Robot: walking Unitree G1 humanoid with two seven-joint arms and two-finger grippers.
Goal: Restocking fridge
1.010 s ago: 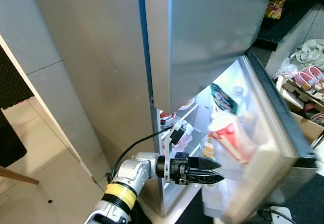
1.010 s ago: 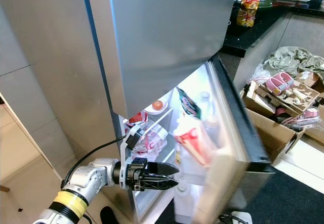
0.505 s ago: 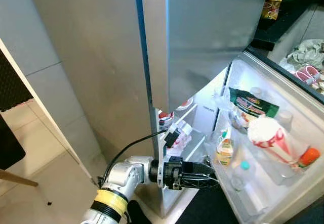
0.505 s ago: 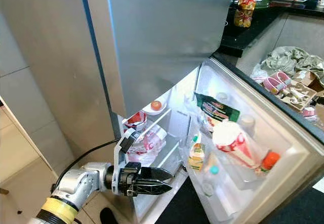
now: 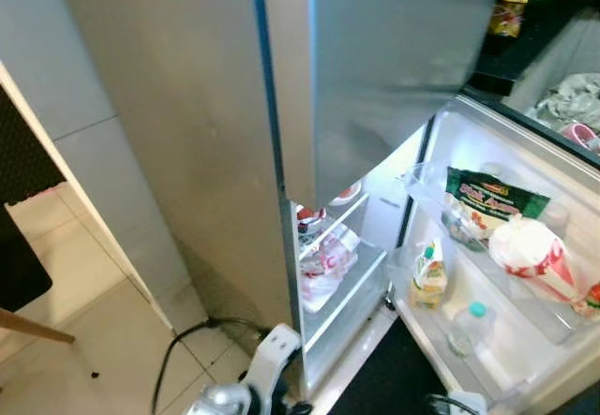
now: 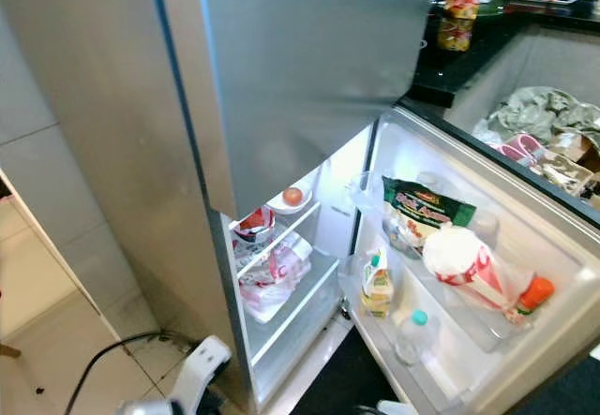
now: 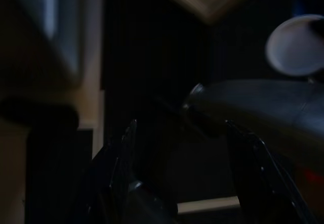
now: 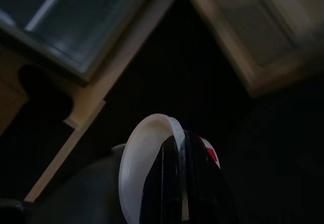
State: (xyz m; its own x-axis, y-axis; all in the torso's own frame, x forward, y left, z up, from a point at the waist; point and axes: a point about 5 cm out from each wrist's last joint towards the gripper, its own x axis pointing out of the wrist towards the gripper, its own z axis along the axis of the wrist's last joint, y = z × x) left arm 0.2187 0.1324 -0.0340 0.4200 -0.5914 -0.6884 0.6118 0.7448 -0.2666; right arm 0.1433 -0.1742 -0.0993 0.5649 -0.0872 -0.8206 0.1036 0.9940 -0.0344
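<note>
Inside the open fridge (image 6: pixel 281 106) we see a red-white bag (image 6: pixel 274 267) on the lower shelf and a plate with a tomato (image 6: pixel 292 196) above it. Door (image 6: pixel 525 340) bins hold a green snack bag (image 6: pixel 427 212), a yellow bottle (image 6: pixel 377 286), a clear bottle (image 6: pixel 410 334) and a red-white pack (image 6: pixel 473 267). Our right hand (image 8: pixel 183 178) has its fingers pressed together on the rim of a white bowl (image 8: pixel 139 168). Our left hand (image 7: pixel 185 173) has its fingers apart, in the dark. Our left arm's black cable (image 6: pixel 112 354) hangs above the floor tiles.
</note>
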